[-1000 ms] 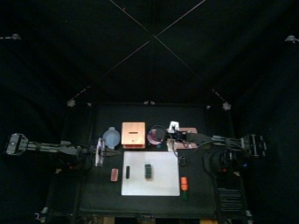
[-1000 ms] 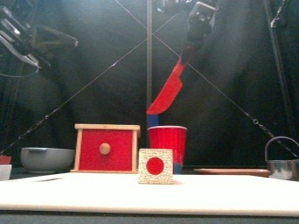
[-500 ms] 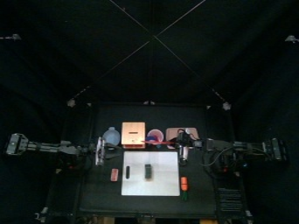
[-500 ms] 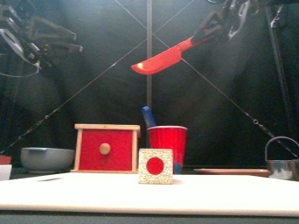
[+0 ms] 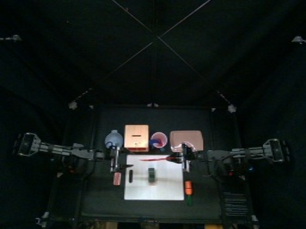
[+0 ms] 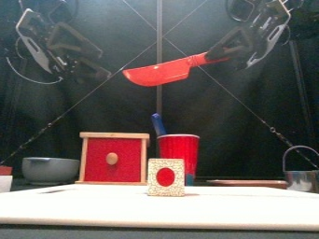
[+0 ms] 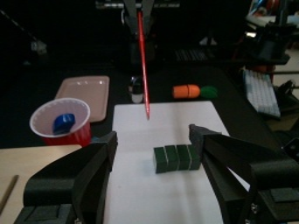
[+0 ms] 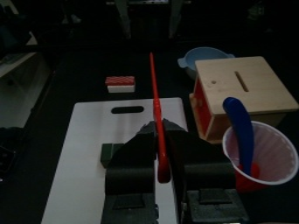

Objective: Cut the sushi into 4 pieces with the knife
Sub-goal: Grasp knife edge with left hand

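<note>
At the far left of the table a blue-grey bowl (image 6: 50, 169) is seen, and a small red and white toy (image 8: 121, 83) lies just off the left edge of the white cutting board (image 7: 158, 197). The left gripper (image 7: 152, 140) is held high over the left side of the board. Its jaws are spread wide and nothing is gripped. In the left wrist view the roll is framed between them, but it is not touched. Behind the board stands the pale wooden box with a red drawer front (image 6: 114, 159). The toy sushi roll (image 7: 177, 157) lies near the middle of the board, with its dark green blocks together in one row. Just right of the box the red cup (image 6: 178, 149) is placed, and a blue toy knife (image 6: 159, 123) stands in it. The red toy knife (image 6: 162, 71) is held in the air well above the roll, its blade nearly level and pointed toward the left arm. Its handle is clamped between the closed jaws of the right gripper (image 8: 162, 153), which is raised over the right side of the board. The flat pink tray (image 5: 183, 139) lies behind the board to the right of the cup. An orange toy food with a green end (image 7: 187, 90) lies just off the board's right edge. At the far right the round metal pail with a wire handle (image 6: 300, 177) is seen.
</note>
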### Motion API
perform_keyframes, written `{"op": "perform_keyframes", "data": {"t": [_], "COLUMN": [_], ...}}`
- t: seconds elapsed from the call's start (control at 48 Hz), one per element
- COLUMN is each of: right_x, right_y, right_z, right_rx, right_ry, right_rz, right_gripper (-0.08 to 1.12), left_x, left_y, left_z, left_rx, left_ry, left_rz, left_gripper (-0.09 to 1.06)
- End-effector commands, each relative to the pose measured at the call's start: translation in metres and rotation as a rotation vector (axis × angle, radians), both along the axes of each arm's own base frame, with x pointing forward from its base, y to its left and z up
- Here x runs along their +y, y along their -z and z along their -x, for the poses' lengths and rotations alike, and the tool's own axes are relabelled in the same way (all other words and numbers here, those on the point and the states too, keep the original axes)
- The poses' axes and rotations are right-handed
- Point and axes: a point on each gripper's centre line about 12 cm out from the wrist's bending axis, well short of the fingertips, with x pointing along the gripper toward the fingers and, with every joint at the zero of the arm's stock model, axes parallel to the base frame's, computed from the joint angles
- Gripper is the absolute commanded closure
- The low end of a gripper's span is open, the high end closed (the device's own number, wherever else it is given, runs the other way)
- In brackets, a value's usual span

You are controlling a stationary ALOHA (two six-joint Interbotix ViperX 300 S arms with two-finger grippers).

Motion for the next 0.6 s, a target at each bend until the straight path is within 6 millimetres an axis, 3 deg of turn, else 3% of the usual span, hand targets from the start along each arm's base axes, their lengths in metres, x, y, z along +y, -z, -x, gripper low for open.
{"op": "perform_keyframes", "data": {"t": [0.021, 0.604], "right_x": [0.002, 0.002], "right_y": [0.000, 0.005], "right_z": [-0.008, -0.024], "right_rx": [-0.012, 0.010], "right_ry": [-0.008, -0.015], "right_rz": [-0.004, 0.005], "right_gripper": [0.84, 0.84], "left_x": [0.000, 0.000], "left_y": [-0.004, 0.028], "left_z": [-0.017, -0.054], "left_rx": [0.014, 0.132], "left_ry": [-0.004, -0.017], "left_rz": [0.007, 0.015], "left_gripper": [0.00, 0.01]}}
